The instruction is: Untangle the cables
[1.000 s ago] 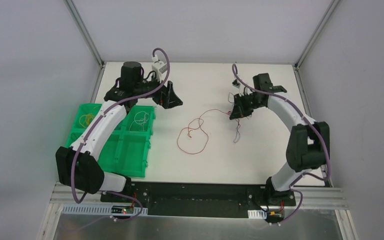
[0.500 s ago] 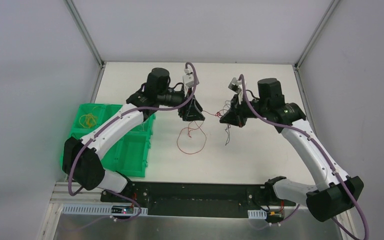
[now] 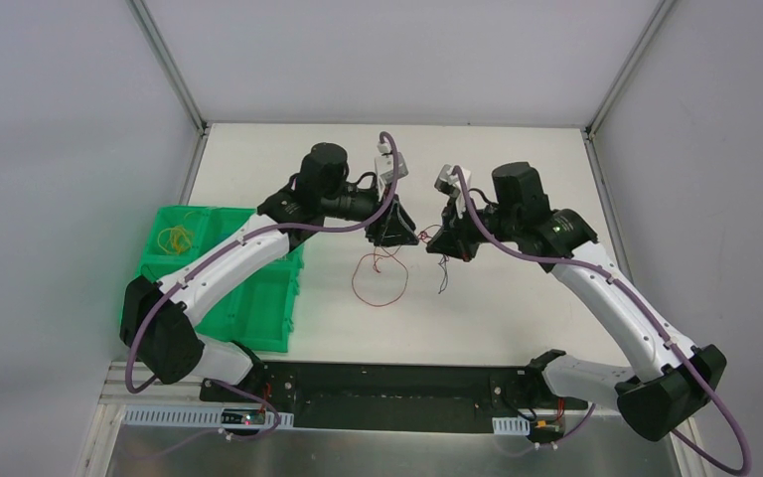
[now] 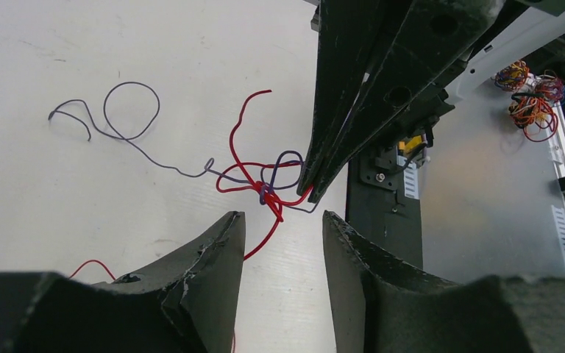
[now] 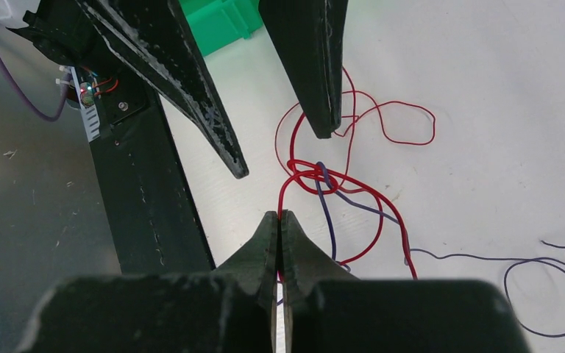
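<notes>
Over table (image 3: 497, 318), red cable (image 4: 233, 140), purple cable (image 4: 154, 158), knotted together

No legible text, label, brand, number or sign was recorded in any of the three views.
</notes>
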Motion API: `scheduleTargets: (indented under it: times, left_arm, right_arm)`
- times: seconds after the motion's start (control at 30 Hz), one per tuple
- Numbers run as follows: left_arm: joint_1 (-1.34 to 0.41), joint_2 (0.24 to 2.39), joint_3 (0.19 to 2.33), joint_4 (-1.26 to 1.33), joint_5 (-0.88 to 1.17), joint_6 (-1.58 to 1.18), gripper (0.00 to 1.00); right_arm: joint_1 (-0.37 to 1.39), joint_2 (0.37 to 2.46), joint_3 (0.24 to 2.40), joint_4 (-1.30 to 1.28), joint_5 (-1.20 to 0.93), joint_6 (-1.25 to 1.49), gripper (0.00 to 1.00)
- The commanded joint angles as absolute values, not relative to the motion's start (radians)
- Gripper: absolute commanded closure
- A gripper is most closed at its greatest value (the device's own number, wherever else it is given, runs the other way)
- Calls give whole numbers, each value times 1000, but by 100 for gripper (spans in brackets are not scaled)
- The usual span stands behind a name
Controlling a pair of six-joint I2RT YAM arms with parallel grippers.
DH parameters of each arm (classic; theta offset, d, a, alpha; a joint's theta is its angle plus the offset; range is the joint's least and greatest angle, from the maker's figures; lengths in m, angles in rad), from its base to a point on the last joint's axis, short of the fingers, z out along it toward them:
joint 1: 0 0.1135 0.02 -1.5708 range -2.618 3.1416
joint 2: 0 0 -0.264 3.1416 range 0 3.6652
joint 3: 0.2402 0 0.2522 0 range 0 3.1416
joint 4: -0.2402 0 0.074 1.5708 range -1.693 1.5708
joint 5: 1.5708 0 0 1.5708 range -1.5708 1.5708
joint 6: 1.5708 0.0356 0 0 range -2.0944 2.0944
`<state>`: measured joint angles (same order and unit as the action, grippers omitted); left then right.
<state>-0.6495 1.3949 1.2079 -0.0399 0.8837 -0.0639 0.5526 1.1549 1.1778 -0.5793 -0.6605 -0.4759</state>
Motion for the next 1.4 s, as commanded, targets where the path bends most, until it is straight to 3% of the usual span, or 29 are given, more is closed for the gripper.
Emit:
scheduleTargets:
  times: [0.0,0.4,0.47,0.57,0.6,0.9,1.37]
  left_arm:
    - [-661,1375,1192,-3,882,-105,57]
    - [-664,1427,1214,-14,874,-183,65]
    - [-664,1430,1217,-14,871,-182,73]
    - [-664,1432,1221,-4,877,-184,98]
    - [-663,1429,1219,11,875,-192,100]
    - [-640,1341,1126,165,872,-212,100]
    - [-526,1321,1207,189,921,-319,100]
  right_arm:
    - [574,1136,1180,-550,-630,-490,100]
    - [601,1145,1194,-529,-605,-486,100]
    - [603,1143,1193,-529,-610,-489,100]
    - [605,1141,1190,-527,-618,-486,100]
    - [604,1139,1187,-528,-620,-486,100]
    - [585,1093,1134,-537,-586,-442,100]
    - [382,1101,1107,-650,-631,-439,100]
